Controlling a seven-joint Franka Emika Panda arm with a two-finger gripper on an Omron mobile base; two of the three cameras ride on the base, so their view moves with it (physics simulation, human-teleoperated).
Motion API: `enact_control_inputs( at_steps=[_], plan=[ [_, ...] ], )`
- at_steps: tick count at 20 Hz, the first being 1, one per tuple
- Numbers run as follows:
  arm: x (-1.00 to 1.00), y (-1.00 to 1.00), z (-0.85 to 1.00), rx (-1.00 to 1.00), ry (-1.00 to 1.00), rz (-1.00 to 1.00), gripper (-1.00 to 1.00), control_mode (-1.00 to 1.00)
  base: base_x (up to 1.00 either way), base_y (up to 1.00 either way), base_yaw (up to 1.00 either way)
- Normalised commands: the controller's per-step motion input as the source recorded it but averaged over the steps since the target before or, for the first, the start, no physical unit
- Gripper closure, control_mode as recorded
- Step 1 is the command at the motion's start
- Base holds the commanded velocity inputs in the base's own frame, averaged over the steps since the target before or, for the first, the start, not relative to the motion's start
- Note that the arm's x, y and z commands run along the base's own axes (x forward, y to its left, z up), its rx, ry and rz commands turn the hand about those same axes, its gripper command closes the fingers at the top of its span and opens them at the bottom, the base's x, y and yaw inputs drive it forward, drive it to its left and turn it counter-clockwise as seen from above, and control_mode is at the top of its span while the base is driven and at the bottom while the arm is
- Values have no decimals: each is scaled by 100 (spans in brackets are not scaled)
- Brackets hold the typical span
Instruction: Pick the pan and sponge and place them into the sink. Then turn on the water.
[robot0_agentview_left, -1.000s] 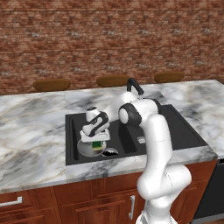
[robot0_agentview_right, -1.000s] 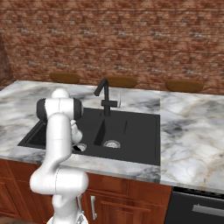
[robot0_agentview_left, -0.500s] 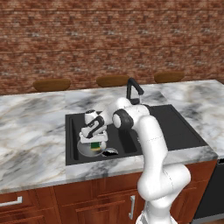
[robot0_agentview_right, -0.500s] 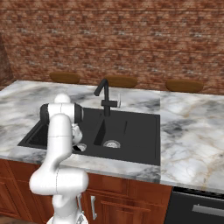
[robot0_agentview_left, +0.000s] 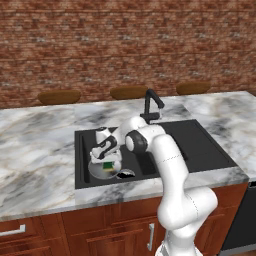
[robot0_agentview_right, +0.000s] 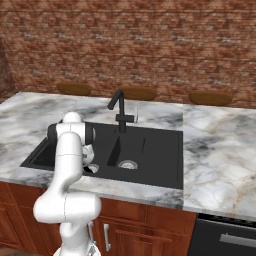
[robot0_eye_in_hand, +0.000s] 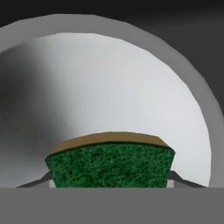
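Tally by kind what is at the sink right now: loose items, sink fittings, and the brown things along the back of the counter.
Pan: 1
Sponge: 1
Black double-basin sink: 1
Black faucet: 1
Round drains: 2
Brown rounded pieces at the counter's back edge: 3
Total: 9

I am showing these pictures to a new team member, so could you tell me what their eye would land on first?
Most striking is the white arm bent low over the matte black double-basin sink, its tool just above the round silver-grey metal pan lying in the left bowl. In the hand view a small green-topped, yellow-bottomed sponge sits between the fingertips over the pan's pale floor. Behind stands the black curved faucet, with no water running.
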Motion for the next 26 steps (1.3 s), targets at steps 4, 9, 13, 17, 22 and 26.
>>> enact_control_inputs(
  at_steps=[4, 9, 13, 17, 22, 26],
  plan=[
    [0, 4, 4, 0, -10, 0, -100, -100, 0, 0, 0],
    [0, 2, 14, 0, -10, 0, -100, -100, 0, 0, 0],
    [-5, 0, 20, 0, -7, 0, -100, -100, 0, 0, 0],
    [-31, 0, 44, 2, -1, 0, -100, -100, 0, 0, 0],
    [-62, 0, 71, 4, -1, 0, -100, -100, 0, 0, 0],
    [-59, 0, 45, 5, 0, 0, -100, -100, 0, 0, 0]
  ],
)
